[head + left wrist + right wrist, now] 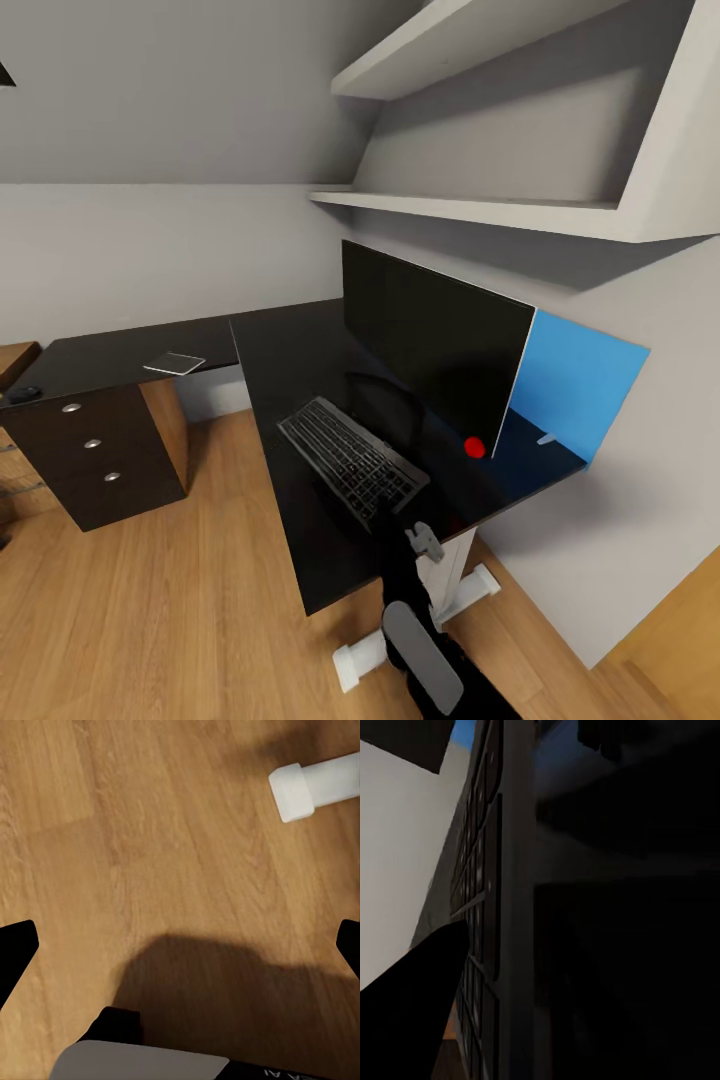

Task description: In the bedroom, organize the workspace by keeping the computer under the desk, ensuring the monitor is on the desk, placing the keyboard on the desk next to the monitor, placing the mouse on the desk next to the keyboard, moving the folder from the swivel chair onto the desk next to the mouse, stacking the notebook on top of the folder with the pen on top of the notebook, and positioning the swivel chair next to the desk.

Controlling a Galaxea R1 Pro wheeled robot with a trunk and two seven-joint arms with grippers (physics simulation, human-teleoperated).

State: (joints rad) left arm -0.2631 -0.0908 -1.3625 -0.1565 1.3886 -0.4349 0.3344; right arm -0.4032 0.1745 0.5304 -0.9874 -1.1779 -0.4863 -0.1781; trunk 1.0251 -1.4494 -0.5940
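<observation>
A glossy black desk holds the monitor, with the keyboard just in front and a blue divider panel upright behind. The right gripper's grip cannot be told; the left gripper hangs wide apart above wood floor

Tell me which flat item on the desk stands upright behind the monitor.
The blue divider panel, standing upright behind the monitor; the keyboard and small grey pad lie flat on the desk.

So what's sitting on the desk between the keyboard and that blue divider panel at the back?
In the head view, the monitor stands between the keyboard and the blue divider panel, its screen facing the keyboard.
</observation>
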